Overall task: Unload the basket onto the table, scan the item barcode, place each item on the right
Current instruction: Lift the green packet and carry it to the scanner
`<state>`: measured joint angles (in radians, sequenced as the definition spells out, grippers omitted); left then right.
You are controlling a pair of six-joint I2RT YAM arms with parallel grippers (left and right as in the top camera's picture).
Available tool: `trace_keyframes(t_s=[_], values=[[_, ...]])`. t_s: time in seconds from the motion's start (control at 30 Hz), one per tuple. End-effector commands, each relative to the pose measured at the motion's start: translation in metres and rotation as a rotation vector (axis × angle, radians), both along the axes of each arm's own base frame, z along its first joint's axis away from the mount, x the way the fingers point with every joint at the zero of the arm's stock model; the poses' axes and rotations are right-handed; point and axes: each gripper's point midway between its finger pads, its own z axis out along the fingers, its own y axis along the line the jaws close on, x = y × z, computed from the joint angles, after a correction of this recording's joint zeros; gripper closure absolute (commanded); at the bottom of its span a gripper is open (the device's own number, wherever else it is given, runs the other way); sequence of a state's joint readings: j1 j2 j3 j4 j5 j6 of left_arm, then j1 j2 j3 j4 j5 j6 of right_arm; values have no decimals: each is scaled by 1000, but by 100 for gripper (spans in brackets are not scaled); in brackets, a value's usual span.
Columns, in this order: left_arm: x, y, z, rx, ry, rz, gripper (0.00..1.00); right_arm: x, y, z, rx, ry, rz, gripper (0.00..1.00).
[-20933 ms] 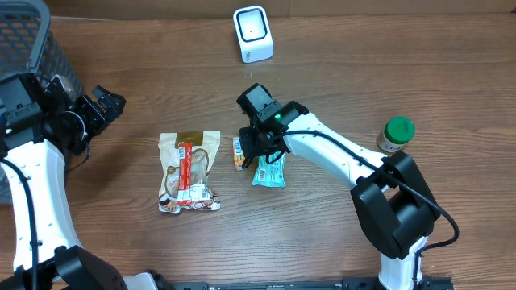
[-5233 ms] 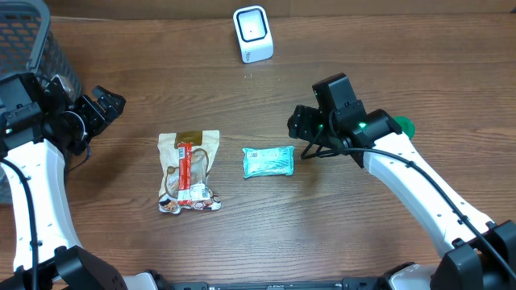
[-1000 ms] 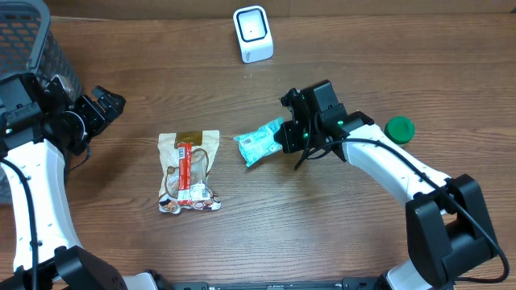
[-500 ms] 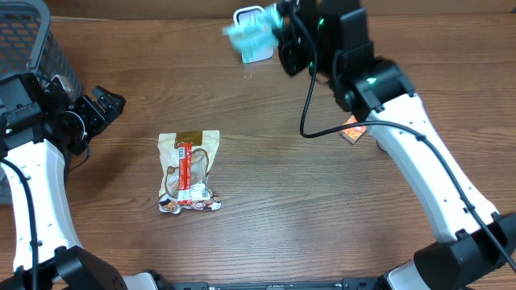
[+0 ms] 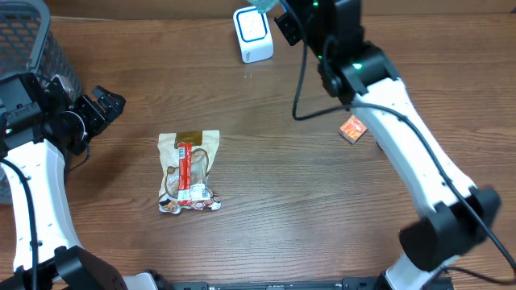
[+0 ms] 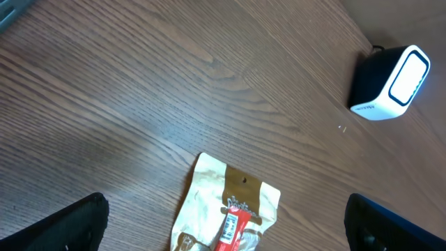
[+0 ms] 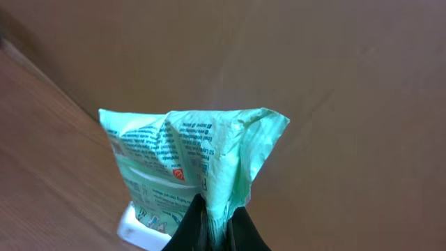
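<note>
My right gripper point(image 7: 216, 236) is shut on the crimped end of a light green packet point(image 7: 174, 157) with printed text facing the wrist camera. The packet hangs in the air just above the white barcode scanner point(image 7: 139, 226). In the overhead view the right gripper point(image 5: 280, 14) is raised at the table's far edge, right beside the scanner point(image 5: 252, 34), and the picture's top edge cuts off most of the packet. My left gripper point(image 5: 98, 107) stands open at the left, holding nothing. In the left wrist view the scanner point(image 6: 390, 84) sits at the upper right.
A beige snack pouch with a red bar point(image 5: 189, 171) lies left of centre, and shows below the left gripper point(image 6: 230, 233) too. A small orange packet point(image 5: 352, 129) lies under the right arm. A dark mesh basket point(image 5: 28, 40) stands at the back left corner.
The right arm has lifted the green packet off the middle of the table and carried it back and up to the scanner. The left arm has not moved.
</note>
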<state>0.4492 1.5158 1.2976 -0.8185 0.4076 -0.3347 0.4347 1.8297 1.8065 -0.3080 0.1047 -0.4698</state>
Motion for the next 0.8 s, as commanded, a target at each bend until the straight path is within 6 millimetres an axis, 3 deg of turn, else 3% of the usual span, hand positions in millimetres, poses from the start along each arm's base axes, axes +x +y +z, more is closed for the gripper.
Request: trace_keyframes(t_s=[0.0,0.27,0.37,0.57,0.77], values=[[0,1,8,7,-20,5,1,25,11,-30,-153,-47,-30,97],[0,1,8,7,-20,6,1,69,40,-96,-456,-201,-126,97],[0,1,8,7,-20,5,1,86,39,-121,-528,-280,-234,97],[0,1,8,7,-20,5,0,97,24,-144,-509,-342,-390,96],[0,1,8,7,-20,5,0,98,22,-148,-461,-385,-448,96]])
